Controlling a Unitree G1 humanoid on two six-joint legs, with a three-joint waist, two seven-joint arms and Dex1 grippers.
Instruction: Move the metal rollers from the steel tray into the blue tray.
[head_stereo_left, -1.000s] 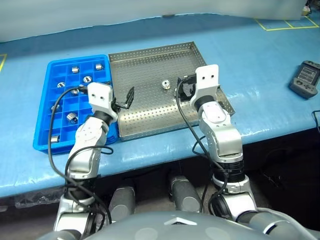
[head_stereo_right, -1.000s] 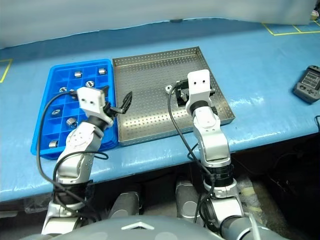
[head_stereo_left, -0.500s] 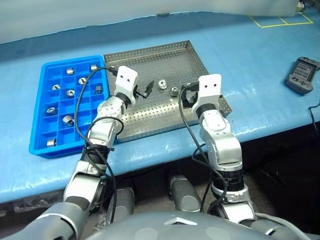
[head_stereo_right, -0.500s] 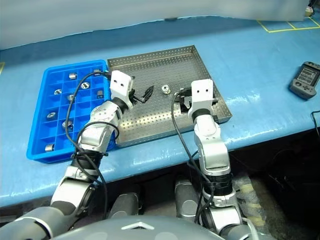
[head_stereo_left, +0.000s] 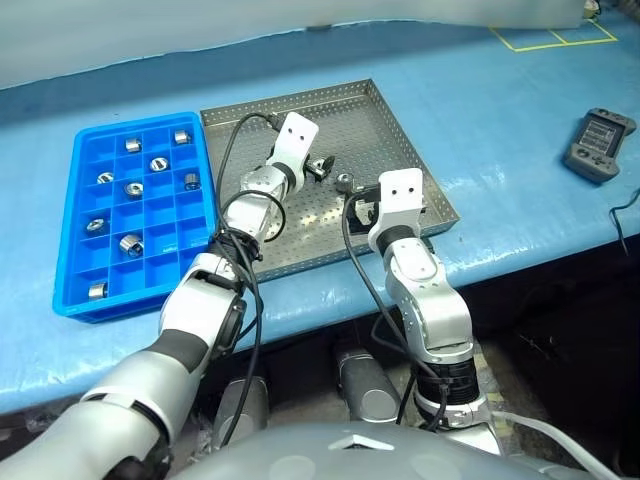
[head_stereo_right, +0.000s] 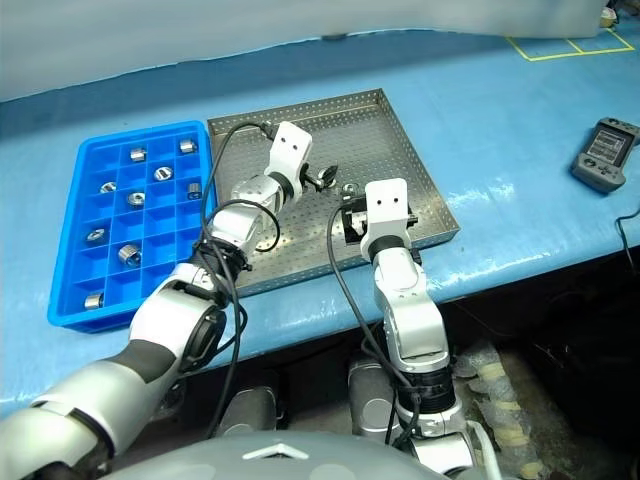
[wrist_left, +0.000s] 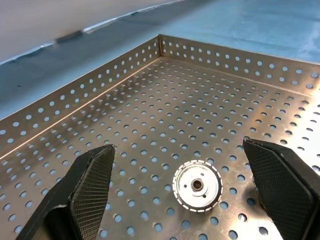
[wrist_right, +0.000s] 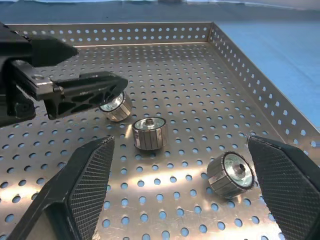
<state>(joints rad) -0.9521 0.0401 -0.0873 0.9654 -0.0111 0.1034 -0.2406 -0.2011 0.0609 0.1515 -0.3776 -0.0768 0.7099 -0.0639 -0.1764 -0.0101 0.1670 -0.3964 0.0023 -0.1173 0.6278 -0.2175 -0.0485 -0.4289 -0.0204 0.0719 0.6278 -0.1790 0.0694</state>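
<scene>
Since a second earlier, the left gripper (wrist_left: 192, 187) had swung from the blue tray (head_stereo_left: 70, 290) over the steel tray (head_stereo_left: 400, 120), jaws wide and empty around one roller (wrist_left: 197, 186). The right gripper (wrist_right: 175, 195) stood equally wide, empty. Nine rollers (head_stereo_left: 131, 243) sat binned; three remained. No writing was legible.

Even bright overhead light, cool blue cast; glare patches on steel tray (wrist_right: 150, 175) floor; wrist views sharp, fingers w/ soft edges

Left tool (wrist_left: 185, 192) now over a roller (wrist_left: 197, 186) in the steel tray (head_stereo_left: 400, 130).
</scene>
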